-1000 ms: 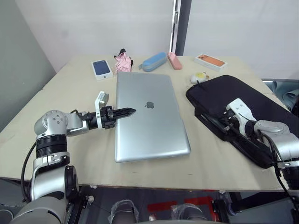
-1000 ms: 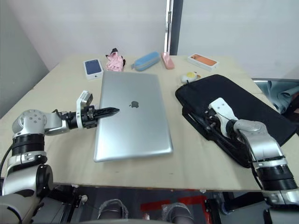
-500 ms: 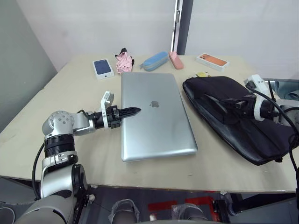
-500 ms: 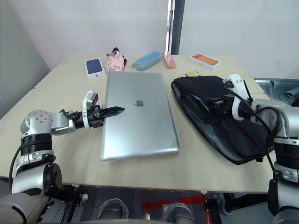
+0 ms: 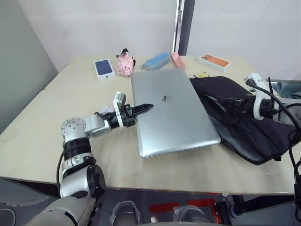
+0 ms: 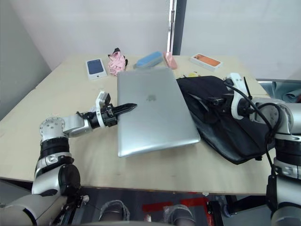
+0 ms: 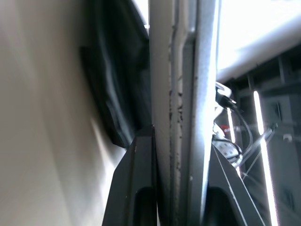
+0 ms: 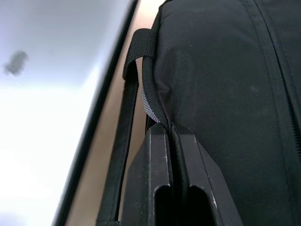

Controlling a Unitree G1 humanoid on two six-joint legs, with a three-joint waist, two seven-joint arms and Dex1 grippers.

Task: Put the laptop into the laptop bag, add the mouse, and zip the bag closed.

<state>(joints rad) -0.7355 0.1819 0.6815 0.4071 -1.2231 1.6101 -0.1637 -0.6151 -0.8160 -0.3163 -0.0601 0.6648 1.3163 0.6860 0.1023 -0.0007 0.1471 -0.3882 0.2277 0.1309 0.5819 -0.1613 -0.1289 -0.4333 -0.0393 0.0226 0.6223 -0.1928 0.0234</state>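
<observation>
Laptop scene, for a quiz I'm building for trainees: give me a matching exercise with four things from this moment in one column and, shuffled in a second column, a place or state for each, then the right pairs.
Things:
1. laptop
2. laptop bag
3. blue pouch
4. orange box

Places or states:
A. at the table's far right corner
B. pinched at its edge by the left gripper
C. fabric held up by the right gripper
D. just behind the laptop's far edge

Pairs: 1-B, 2-C, 3-D, 4-A

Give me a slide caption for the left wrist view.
Left gripper clamps the edge of the thin silver-grey metal laptop, the black fabric laptop bag beyond.
</observation>
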